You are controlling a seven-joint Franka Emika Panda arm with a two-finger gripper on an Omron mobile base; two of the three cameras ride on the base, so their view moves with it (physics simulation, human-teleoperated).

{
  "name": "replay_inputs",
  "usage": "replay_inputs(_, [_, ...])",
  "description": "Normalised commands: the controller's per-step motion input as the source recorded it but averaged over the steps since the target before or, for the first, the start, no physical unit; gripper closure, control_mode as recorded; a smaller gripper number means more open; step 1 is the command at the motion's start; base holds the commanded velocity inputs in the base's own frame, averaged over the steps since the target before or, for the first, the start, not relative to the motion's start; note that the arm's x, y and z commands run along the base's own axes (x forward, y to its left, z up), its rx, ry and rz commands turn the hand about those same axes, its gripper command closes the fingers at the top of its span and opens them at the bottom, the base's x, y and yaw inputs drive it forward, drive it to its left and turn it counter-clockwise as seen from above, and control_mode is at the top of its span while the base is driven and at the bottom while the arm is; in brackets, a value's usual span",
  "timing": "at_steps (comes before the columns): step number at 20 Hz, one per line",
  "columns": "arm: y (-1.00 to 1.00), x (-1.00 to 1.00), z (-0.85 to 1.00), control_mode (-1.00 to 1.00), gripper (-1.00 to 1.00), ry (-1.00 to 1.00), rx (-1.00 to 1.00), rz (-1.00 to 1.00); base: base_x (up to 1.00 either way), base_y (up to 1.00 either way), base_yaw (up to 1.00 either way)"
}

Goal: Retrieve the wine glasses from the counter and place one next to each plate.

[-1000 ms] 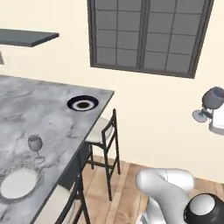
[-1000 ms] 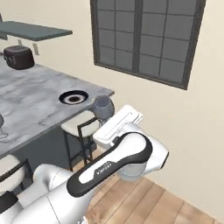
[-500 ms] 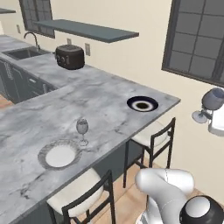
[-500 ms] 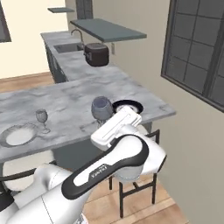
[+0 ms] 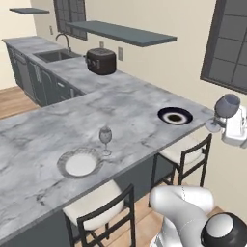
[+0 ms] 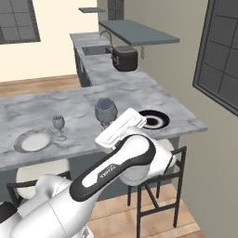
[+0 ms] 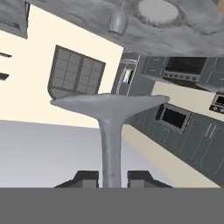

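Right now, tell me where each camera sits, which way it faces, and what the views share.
Left base view: behind the arm, left side, looking down over the marble island; white arm at lower right, gripper shut on the held wine glass at right.
Right base view: behind, right side; arm rises from lower left, carrying the same glass.
Hand view: on the hand, rolled over, looking along the glass stem between the fingertips.
Shared: pale plate with the standing wine glass beside it; the base views also share the dark plate.

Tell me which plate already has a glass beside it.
The pale plate: a glass stands beside it. The dark plate has none; the other glass is in the claw.
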Motion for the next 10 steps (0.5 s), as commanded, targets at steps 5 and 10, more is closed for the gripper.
replay_inputs(5, [0.0,0.0,0.0,1.0,1.0,0.0,0.0,0.0,0.33,-0.73,-0.05])
replay_inputs(10, [0.0,0.0,0.0,1.0,1.0,0.0,0.0,0.0,0.37,-0.52,0.06])
